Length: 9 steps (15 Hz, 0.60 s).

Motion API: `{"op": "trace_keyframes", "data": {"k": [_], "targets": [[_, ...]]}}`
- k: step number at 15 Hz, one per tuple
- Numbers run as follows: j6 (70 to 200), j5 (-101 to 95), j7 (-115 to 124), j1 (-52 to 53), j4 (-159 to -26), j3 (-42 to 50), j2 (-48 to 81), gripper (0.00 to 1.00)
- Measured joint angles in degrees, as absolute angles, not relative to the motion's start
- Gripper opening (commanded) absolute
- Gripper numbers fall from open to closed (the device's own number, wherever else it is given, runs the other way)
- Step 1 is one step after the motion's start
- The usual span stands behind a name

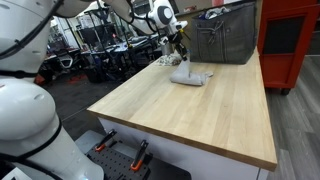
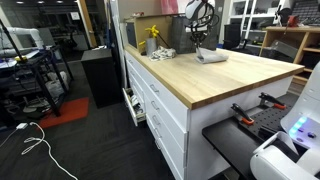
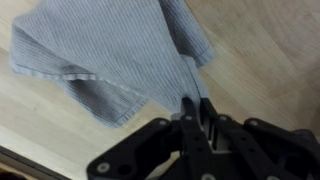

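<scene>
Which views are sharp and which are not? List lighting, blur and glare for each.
Wrist view: soft all over, the striped cloth evenly lit, the dark gripper blurred at the bottom edge. In an exterior view the table is bright and fairly sharp, while the white robot body in front is out of focus. In an exterior view the table is well lit and the floor dim.

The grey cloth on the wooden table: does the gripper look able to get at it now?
Probably yes: the gripper sits right at one corner of the grey cloth, with nothing between them.
</scene>
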<state>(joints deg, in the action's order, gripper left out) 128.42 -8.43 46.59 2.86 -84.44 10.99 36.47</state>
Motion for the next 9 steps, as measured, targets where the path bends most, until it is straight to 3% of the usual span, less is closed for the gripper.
{"op": "trace_keyframes", "data": {"k": [6, 7, 9], "targets": [[128.8, -8.5, 46.7, 2.8, -84.4, 12.7, 36.9, 0.93], [128.8, -8.5, 47.1, 2.8, -84.4, 13.1, 36.9, 0.99], [128.5, -8.5, 47.9, 2.6, -84.4, 13.6, 37.0, 1.0]]}}
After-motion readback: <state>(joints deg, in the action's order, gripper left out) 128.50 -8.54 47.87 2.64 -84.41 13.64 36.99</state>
